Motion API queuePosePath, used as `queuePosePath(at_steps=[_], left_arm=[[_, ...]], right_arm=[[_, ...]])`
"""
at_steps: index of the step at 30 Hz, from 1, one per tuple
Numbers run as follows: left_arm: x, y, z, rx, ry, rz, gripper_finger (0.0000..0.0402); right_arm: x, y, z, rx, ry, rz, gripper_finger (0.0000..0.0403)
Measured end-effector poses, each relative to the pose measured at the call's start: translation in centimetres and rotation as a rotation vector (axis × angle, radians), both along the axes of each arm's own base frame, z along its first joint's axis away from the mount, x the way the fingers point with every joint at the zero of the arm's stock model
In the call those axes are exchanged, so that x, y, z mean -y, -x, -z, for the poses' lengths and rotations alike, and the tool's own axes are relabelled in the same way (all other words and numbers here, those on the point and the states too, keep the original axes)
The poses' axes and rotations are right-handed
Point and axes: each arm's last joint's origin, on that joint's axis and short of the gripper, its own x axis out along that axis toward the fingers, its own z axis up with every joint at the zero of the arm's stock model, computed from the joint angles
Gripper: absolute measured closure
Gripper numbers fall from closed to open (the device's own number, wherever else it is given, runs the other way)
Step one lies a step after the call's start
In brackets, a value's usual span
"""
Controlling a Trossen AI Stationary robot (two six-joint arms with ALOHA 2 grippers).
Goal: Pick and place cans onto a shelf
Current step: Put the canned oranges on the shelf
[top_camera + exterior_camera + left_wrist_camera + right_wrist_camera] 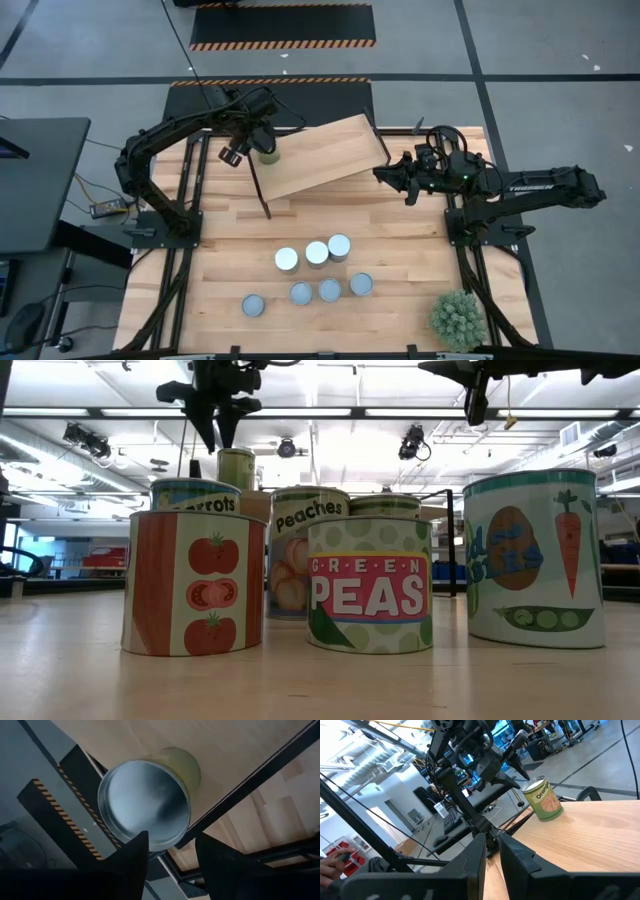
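Observation:
One can (267,153) with a yellowish-green label stands upright on its base at the left end of the shelf (325,155); it also shows in the low view (236,468) and the right wrist view (543,799). My left gripper (236,150) hovers open just above that can's silvery top (145,800), fingertips (212,438) clear of it. My right gripper (385,176) lies level at the shelf's near right corner, fingers shut (492,851). Several more cans (317,253) stand on the table's near half. My right gripper has its shut fingertips (479,851) right by the shelf's black frame (481,826) at the near right corner. I cannot tell whether they touch it.
A spiky green plant ball (458,318) sits at the table's near right corner. The cans on the table form two loose rows (330,290), and in the low view they fill the foreground (370,585). Bare tabletop (230,235) lies between the shelf and the cans.

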Motion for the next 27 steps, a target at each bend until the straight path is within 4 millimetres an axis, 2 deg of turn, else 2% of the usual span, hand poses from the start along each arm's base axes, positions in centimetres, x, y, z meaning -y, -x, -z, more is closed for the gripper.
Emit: queuePosePath(at_steps=[8, 12, 27], left_arm=[[-0.09, -0.01, 0.10, 0.017, 0.023, -0.040, 0.0235], [-0.10, 0.00, 0.09, -0.001, 0.012, 0.002, 0.0240], [-0.10, -0.05, 0.09, -0.003, 0.014, 0.034, 0.0302]], right_arm=[[0.00, 0.00, 0.00, 0.000, 0.000, 0.000, 0.0341], [0.00, 0.00, 0.00, 0.000, 0.001, 0.000, 0.0341], [0.00, 0.00, -0.01, 0.001, 0.000, 0.000, 0.0341]])
